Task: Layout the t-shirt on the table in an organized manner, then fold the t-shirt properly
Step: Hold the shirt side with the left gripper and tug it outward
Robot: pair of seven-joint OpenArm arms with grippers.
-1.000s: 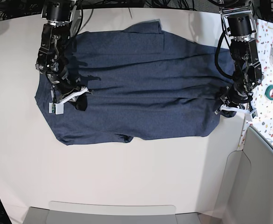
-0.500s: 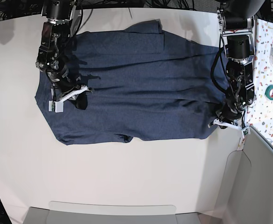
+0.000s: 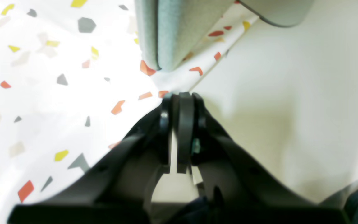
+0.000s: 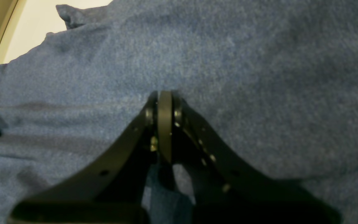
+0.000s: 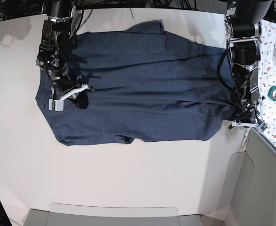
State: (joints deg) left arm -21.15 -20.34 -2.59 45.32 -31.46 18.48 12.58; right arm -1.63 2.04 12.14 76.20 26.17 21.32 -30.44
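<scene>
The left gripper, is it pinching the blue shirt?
No, the left gripper is shut with nothing between its tips, over the white table beside the speckled strip.

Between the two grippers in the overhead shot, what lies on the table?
In the base view, only the t-shirt lies between the right gripper and the left gripper, spread plain side up on the table; nothing rests on that cloth.

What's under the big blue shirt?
The white table shows all around the t-shirt, so the shirt lies on it. Whatever else might sit beneath the cloth is covered and cannot be seen.
</scene>
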